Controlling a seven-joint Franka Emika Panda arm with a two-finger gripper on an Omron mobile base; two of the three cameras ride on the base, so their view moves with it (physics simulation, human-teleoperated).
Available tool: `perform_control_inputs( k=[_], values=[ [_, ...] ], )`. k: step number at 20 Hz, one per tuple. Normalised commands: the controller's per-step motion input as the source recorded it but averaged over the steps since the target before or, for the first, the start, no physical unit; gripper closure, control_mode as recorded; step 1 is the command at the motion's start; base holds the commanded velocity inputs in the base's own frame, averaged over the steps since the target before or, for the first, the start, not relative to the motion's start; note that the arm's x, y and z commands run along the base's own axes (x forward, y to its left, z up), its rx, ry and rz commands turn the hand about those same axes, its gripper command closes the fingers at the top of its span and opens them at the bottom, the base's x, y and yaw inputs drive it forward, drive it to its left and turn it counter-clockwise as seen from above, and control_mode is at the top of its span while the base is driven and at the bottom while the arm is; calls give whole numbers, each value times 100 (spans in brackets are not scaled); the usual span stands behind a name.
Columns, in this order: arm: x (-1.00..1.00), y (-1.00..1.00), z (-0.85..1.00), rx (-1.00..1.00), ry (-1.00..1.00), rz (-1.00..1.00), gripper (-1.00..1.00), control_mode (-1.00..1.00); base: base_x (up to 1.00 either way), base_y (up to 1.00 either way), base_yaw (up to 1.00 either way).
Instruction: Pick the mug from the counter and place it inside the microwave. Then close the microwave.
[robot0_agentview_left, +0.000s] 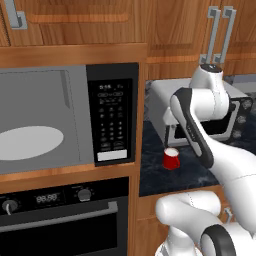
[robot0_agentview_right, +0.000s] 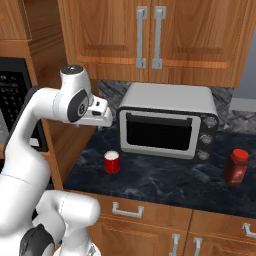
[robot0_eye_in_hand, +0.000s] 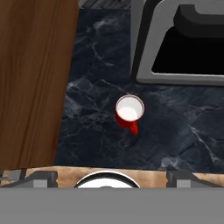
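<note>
Simulated kitchen, three views. Nearest, the robot's white arm (robot0_agentview_right: 30, 135) rises from the base and bends forward over the front edge of the counter (robot0_agentview_right: 165, 185), a dark speckled stone top above wooden cabinets. The gripper (robot0_eye_in_hand: 107, 175) hangs above that front edge, looking down; in the hand view its two finger tips (robot0_eye_in_hand: 30, 177) stand far apart at the lower corners with nothing between them, so the pincer is wide and holds nothing.

Below and beyond it, the red mug (robot0_eye_in_hand: 129, 111) stands upright on the counter, white inside, its small handle pointing toward the front edge. It sits near the counter's left end, beside the wooden cabinet side (robot0_eye_in_hand: 35, 78), and in front of the left corner of the silver toaster oven (robot0_agentview_right: 167, 120), apart from it.

Farther right on the counter, near the toaster oven's right end, stands a red jar with a red lid (robot0_agentview_right: 236, 167); its contents cannot be made out.

To the left of the counter, the microwave (robot0_agentview_left: 70, 117) shows its grey interior with the white turntable (robot0_agentview_left: 30, 142); its door appears open, though the door itself is not visible. Below it sits a black oven (robot0_agentview_left: 65, 215). Wooden wall cabinets (robot0_agentview_right: 150, 35) close the back.
</note>
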Motion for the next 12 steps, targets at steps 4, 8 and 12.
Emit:
perform_control_inputs(
  k=[4, 8, 12],
  values=[
    [0, -15, -42, -1, 0, 0, -100, -100, 0, 0, 0],
    [0, -6, -32, -1, 2, 0, -100, -100, 0, 0, 0],
    [1, -10, -33, -4, 3, 0, -100, -100, 0, 0, 0]
  ],
)
